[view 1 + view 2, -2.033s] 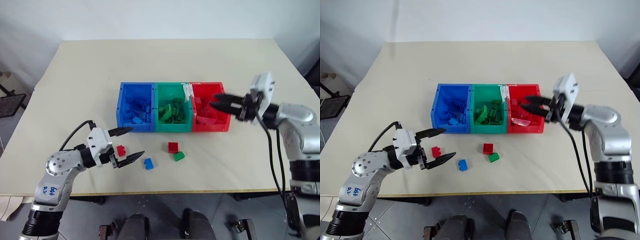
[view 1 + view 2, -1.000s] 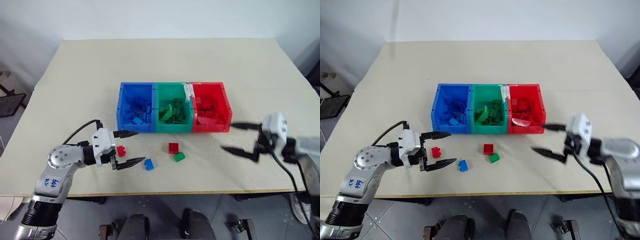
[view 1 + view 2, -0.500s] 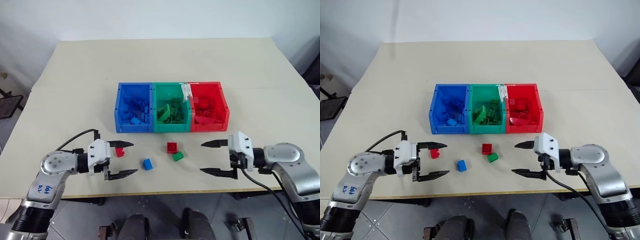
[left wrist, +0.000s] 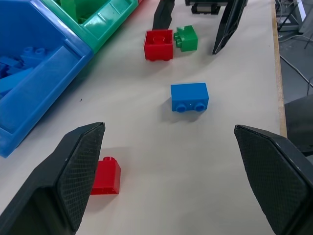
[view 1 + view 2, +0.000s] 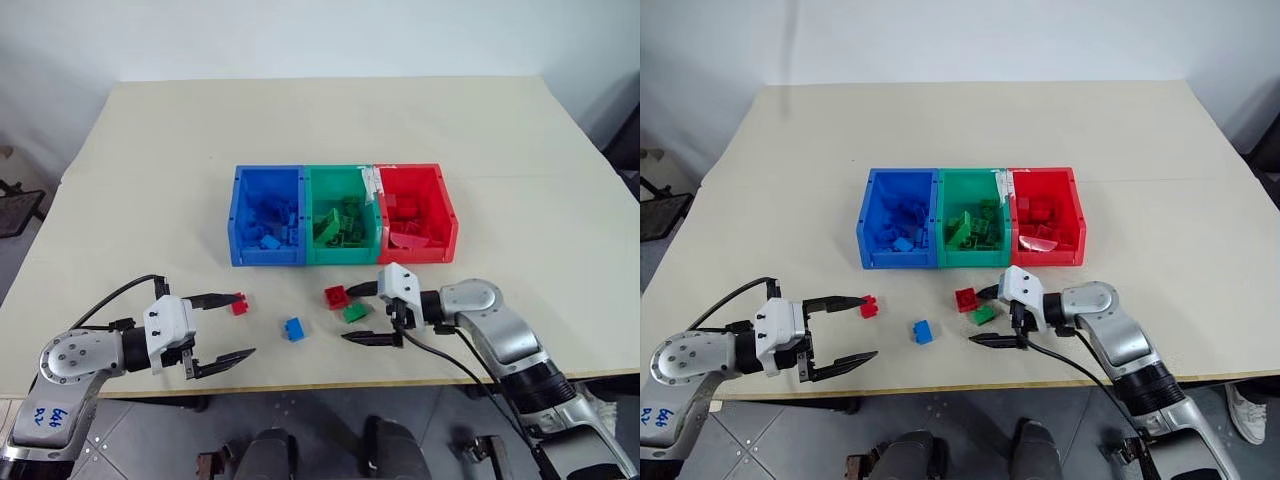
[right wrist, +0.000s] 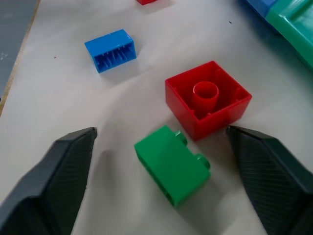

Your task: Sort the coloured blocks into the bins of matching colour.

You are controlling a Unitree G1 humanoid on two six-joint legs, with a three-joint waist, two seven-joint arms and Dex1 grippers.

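Note:
Three joined bins stand mid-table: blue [image 5: 264,254], green [image 5: 341,253] and red [image 5: 421,251], each holding several blocks of its own colour. In front of them lie loose blocks: a small red one [image 5: 239,304], a blue one [image 5: 293,329], a larger red one [image 5: 337,297] and a green one [image 5: 354,313]. My right gripper [image 5: 347,314] is open and points left, its fingers either side of the green block [image 6: 172,164], apart from it. The left gripper [image 5: 244,324] is open near the front edge, its upper fingertip beside the small red block [image 4: 105,177].
A white tag [image 5: 374,185] sits on the rim between the green and red bins. The table's front edge [image 5: 320,385] runs just below both grippers. Bare tabletop spreads behind and beside the bins.
My right gripper has swept left across the table front, from the right side to straddle the green block. The left gripper has drawn back toward the front left edge.

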